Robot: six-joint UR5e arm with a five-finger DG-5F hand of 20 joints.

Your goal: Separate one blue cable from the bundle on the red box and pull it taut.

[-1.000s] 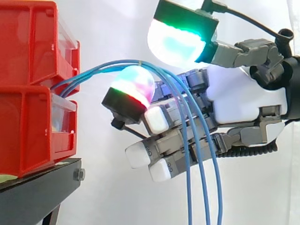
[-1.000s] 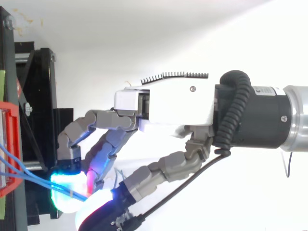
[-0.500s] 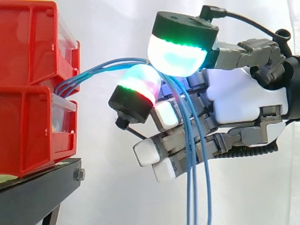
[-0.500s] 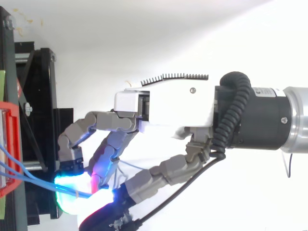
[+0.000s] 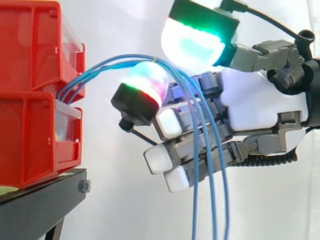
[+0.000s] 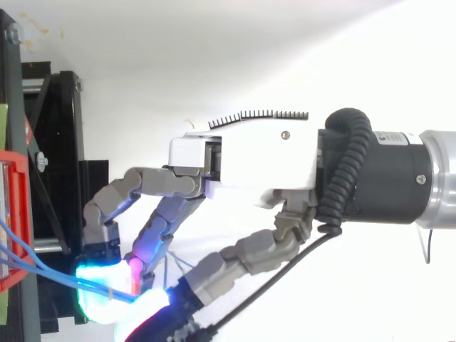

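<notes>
The blue cables (image 5: 120, 62) leave the red bins (image 5: 30, 130), arch rightward to the hand (image 5: 255, 100), then hang straight down across it, with none split off yet. You cannot tell whether the hand pinches them or merely carries them. The hanging strands fan wider than half a second ago

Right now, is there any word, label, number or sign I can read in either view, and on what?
None can be read.
A small pale mark on the black wrist section behind the hand is too small to read.
The red bins and blue cables carry no visible print.
</notes>
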